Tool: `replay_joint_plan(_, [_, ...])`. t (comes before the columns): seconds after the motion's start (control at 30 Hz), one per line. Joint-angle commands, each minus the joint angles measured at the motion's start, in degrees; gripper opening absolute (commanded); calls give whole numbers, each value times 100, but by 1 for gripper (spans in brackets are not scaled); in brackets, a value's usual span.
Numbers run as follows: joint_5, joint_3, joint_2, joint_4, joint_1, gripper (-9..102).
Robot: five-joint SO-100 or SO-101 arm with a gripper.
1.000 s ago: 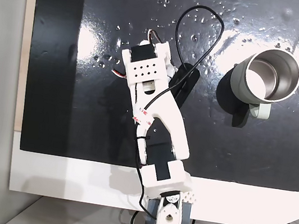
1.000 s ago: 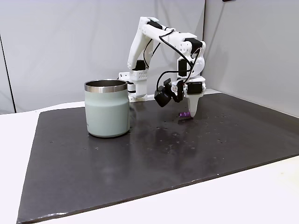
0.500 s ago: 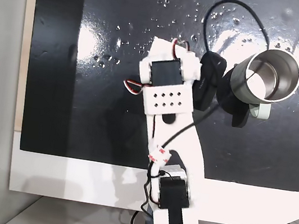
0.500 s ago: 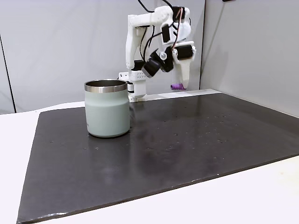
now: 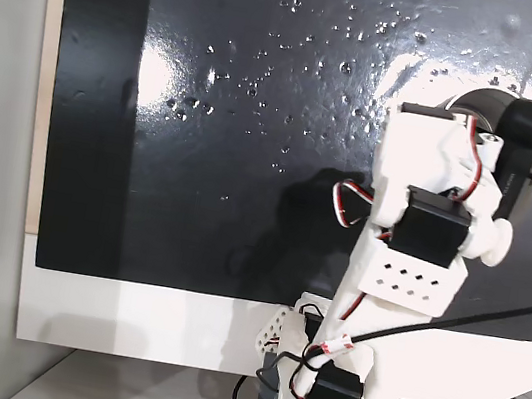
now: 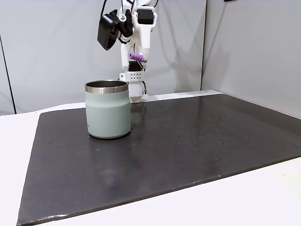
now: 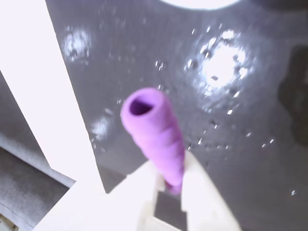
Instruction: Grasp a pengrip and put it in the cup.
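Observation:
In a fixed view from the side, the pale grey-green cup [image 6: 108, 112] with a steel rim stands upright on the black mat [image 6: 188, 150]. My gripper [image 6: 142, 58] hangs high above it, a little right of the rim, shut on the light-purple pengrip [image 6: 137, 57]. In the wrist view the ribbed pengrip [image 7: 155, 135] sticks out from between my white fingers [image 7: 204, 195], its hollow end facing the camera. In a fixed view from above, my arm [image 5: 411, 243] covers nearly all of the cup.
The glossy mat [image 5: 236, 134] is speckled with small bright spots. A white tabletop [image 6: 263, 197] borders it in front. Grey walls [image 6: 254, 47] stand behind and to the right in the side view. My base [image 6: 134, 84] sits behind the cup.
My gripper lifted the pengrip off the mat and swung it across towards the cup, rising as it went. The cup has not moved.

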Motion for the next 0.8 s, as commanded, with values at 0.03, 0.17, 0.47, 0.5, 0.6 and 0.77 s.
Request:
replay_joint_plan(0.03, [-694, -281, 237, -202, 677, 0])
replay_joint_plan(0.17, [-1160, -193, 114, -580, 1125, 0])
replay_joint_plan(0.47, [-1477, 18, -325, -1037, 1503, 1])
replay_joint_plan(0.5, [-1468, 35, -316, -1046, 1494, 1])
replay_joint_plan(0.6, [-1415, 79, -281, -1063, 1477, 4])
replay_joint_plan(0.77, [-1037, 70, -281, -1063, 1556, 26])
